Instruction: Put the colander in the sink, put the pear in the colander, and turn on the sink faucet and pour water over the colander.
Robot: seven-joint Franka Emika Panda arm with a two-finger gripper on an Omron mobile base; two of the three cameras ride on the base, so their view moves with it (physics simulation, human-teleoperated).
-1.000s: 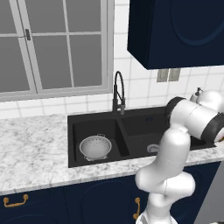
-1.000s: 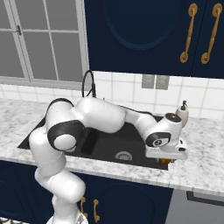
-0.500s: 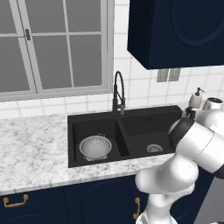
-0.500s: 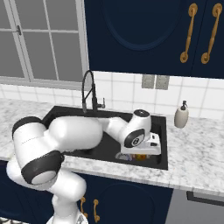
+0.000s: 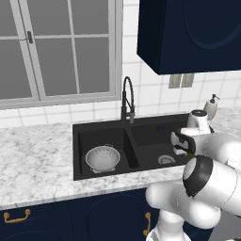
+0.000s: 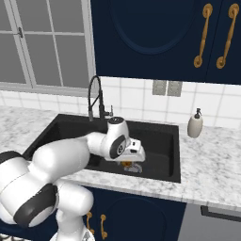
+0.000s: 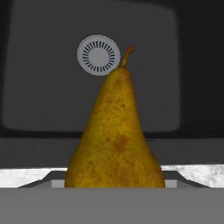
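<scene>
Here the landmark is the black double-basin sink [image 5: 127,146], set in the white marbled tabletop [image 5: 33,160]; at the far left, behind the tabletop, a grey-framed window [image 5: 56,47] sits above the tiled wall; in the sink's left basin the colander [image 5: 102,158] rests upright on the floor, a silvery perforated bowl with nothing inside it; behind the divider between the two basins rises the sink faucet [image 5: 127,99], black, high-arched, its spray tip hanging over the back of the sink; in the right basin the round silver drain [image 5: 165,159] shows bare; over the front edge of that right basin hangs the gripper [image 6: 128,164], pointing down from the white wrist; the pear [image 7: 114,140] sits between its jaws, orange-yellow and speckled, and in the hand view it stands with its neck and stem pointing toward the drain [image 7: 98,55]; the jaws are parted about as wide as the fruit's body and closed against it, holding it clear of the basin floor; the pear is thus over the right basin, well apart from the colander in the left one; to the right of the sink, at the back of the tabletop, stands a beige soap dispenser [image 6: 195,124]; above it, dark blue cabinets [image 6: 155,37] hang on the wall.
</scene>
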